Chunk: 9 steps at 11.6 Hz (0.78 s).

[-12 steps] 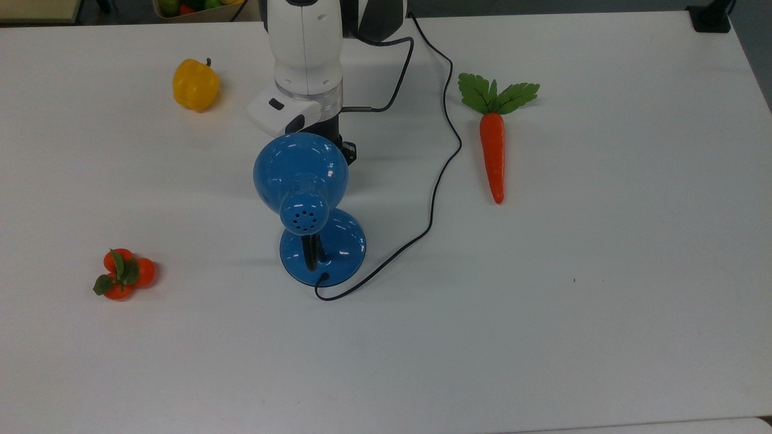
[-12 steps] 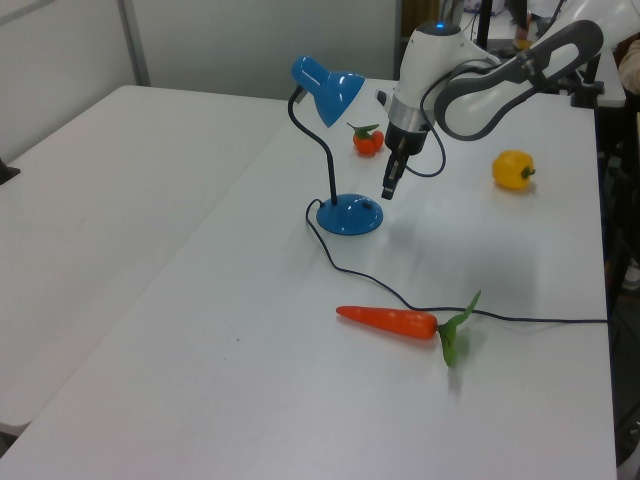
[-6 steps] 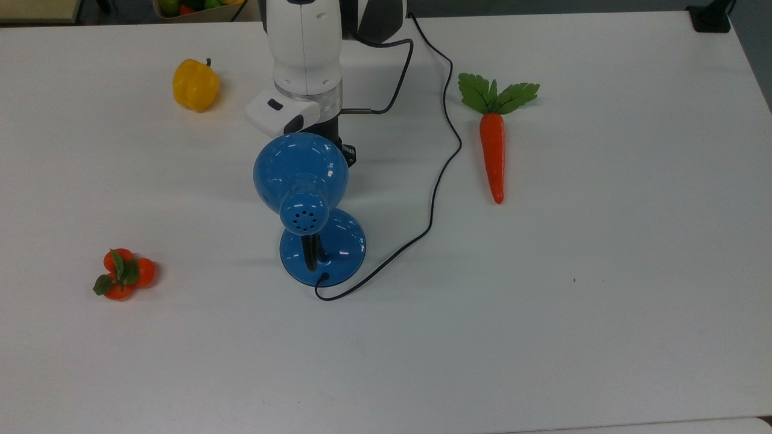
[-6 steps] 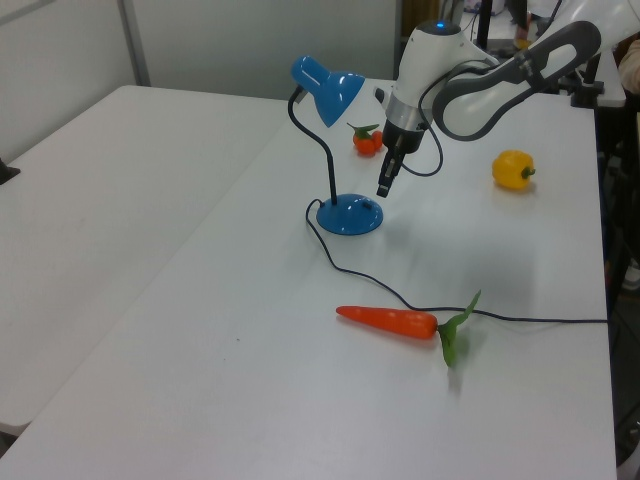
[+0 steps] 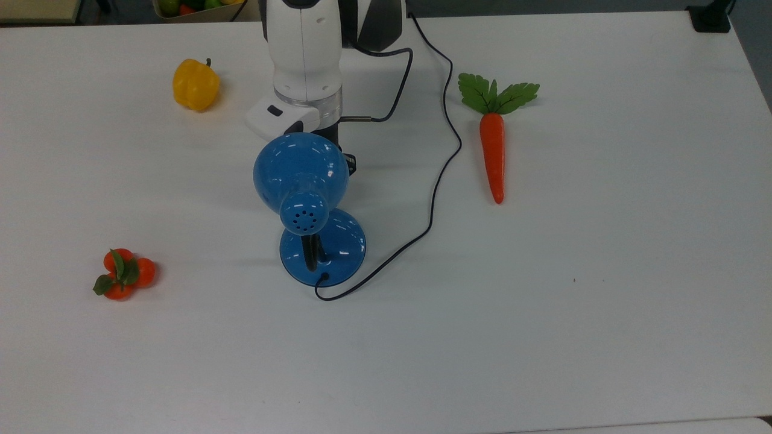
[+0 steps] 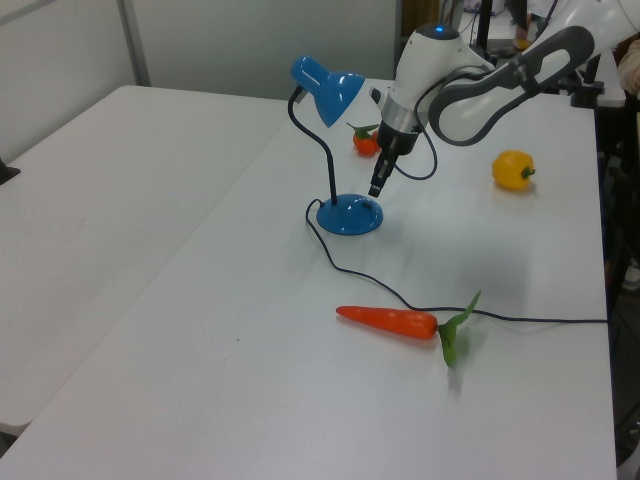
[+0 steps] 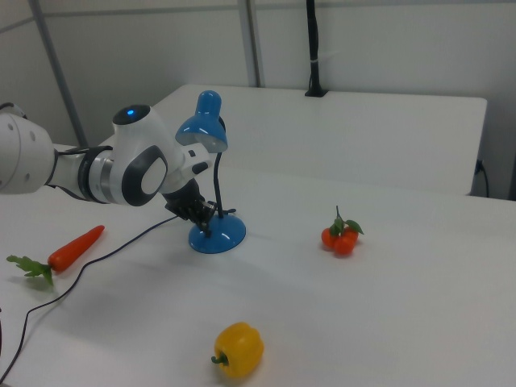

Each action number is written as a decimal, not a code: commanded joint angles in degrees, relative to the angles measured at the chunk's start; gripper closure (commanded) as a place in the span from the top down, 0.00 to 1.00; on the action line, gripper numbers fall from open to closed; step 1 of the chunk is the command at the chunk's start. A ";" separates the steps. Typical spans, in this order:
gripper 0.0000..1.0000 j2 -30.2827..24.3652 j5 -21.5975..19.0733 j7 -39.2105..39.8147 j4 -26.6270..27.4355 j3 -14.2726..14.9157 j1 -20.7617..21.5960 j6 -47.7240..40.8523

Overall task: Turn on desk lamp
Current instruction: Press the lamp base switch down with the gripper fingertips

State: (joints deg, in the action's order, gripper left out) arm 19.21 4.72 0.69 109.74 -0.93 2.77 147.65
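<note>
Lamp mid-table, produce scattered round it.
In the top view the desk lamp [image 5: 322, 244] stands at the centre of the table [image 5: 603, 301], the gripper [image 6: 375, 189] just above the far rim of its base; pepper [image 5: 195, 84] far left, carrot [image 5: 493, 150] off right, tomatoes [image 5: 122, 274] near left, cord [image 5: 443, 150] running between lamp and carrot.
</note>
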 commanded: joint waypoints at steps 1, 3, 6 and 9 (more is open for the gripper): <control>0.00 1.88 0.03 -1.13 -0.67 0.22 0.13 3.60; 0.00 2.23 0.03 -1.13 -0.67 0.22 0.22 4.66; 0.00 3.90 0.03 -1.13 -1.89 0.22 0.13 6.42; 0.00 4.43 0.03 -1.13 -2.17 0.22 0.22 6.42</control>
State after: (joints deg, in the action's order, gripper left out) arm 22.27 4.72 0.66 108.97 -0.93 2.77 152.95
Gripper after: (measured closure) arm 0.991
